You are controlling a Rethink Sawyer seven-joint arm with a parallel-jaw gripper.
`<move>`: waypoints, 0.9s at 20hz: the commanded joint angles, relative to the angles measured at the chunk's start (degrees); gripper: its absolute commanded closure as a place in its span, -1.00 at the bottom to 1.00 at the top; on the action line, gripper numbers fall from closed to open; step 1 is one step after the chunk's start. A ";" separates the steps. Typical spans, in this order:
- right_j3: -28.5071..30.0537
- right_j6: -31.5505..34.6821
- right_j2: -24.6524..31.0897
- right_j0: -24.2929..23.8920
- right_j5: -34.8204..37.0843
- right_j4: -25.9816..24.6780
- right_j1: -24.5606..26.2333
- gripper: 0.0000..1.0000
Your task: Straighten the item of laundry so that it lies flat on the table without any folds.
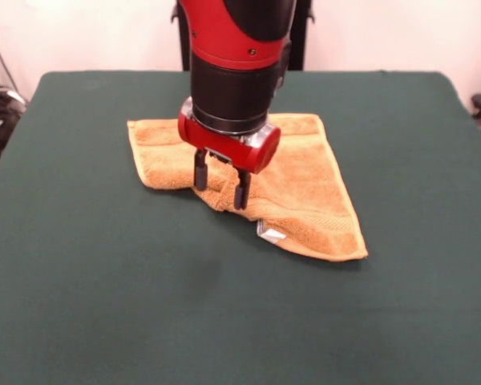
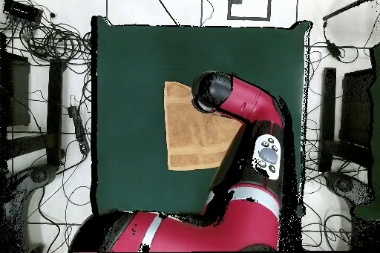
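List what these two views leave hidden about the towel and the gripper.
- Overhead view: the gripper and part of the towel are hidden under the arm.
- Front view: the towel's far middle edge sits behind the gripper.
- Front view: the white tag is too small to read.
- Either view: whatever lies beneath the folded layer.

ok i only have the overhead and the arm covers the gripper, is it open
Observer: Open. In the front view the gripper has its fingers apart.
Operator: is it down on the towel
Observer: Its tips are raised above the towel, near the edge nearest the front camera. They aren't touching it.
Operator: any tag showing
Observer: Yes, a white tag pokes out from under that edge, just right of the gripper in the front view.
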 commanded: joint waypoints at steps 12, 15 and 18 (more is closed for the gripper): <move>5.40 11.75 7.03 2.42 -2.65 2.53 1.67 -1.00; 5.66 12.13 7.02 2.66 -2.98 2.69 1.61 -1.00; 6.11 12.15 6.91 2.78 -3.32 2.52 1.80 -1.00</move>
